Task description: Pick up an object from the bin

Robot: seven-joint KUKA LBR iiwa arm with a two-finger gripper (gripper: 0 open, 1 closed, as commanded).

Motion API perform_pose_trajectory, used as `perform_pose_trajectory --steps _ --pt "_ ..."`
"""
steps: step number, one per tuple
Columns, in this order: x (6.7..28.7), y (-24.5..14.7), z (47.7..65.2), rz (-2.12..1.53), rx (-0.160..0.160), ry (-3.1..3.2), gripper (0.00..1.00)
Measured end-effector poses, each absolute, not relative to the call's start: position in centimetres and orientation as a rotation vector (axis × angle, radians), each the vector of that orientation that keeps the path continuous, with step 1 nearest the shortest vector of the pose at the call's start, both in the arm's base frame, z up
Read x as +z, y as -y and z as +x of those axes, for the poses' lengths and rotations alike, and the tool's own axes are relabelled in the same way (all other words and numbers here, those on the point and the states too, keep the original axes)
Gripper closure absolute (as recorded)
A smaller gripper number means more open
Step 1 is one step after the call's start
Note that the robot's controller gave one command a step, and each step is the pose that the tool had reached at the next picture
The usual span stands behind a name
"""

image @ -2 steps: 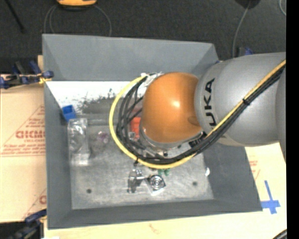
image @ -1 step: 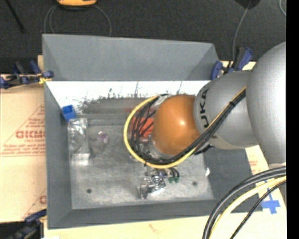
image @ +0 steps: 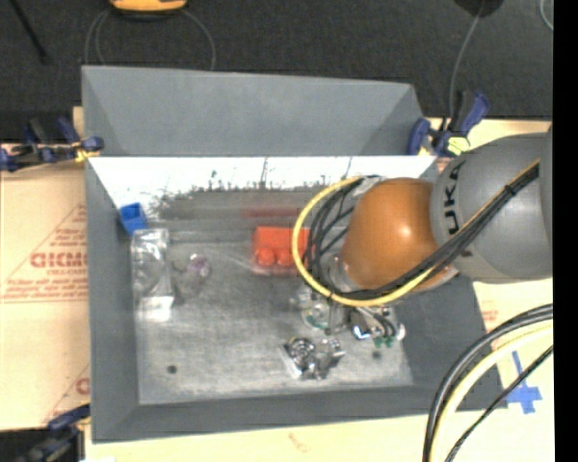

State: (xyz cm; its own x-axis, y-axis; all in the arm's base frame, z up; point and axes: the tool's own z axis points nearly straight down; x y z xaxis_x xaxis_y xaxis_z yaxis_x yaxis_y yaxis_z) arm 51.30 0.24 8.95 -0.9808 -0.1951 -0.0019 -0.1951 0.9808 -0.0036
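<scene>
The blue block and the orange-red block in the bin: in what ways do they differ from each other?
Size: the blue block looks smaller than the orange-red block.
Place: the blue block lies by the left wall of the bin, near its far corner. The orange-red block lies nearer the middle, close beside the arm's cables.
Both are plain-coloured blocks resting on the bin's floor.

Overhead light glares white along the bin's far wall (image: 241,173) (soft sheen on the orange cover (image: 390,231))
</scene>
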Motion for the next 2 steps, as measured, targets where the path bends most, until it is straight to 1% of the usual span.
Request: perform_pose_trajectory --steps 1,2 --pt "8.9 -0.7 51.3 -0.31 0.002 -3.124 1.0" --pt "23.9 1.2 52.5 -0.906 -0.004 -2.999 1.0"
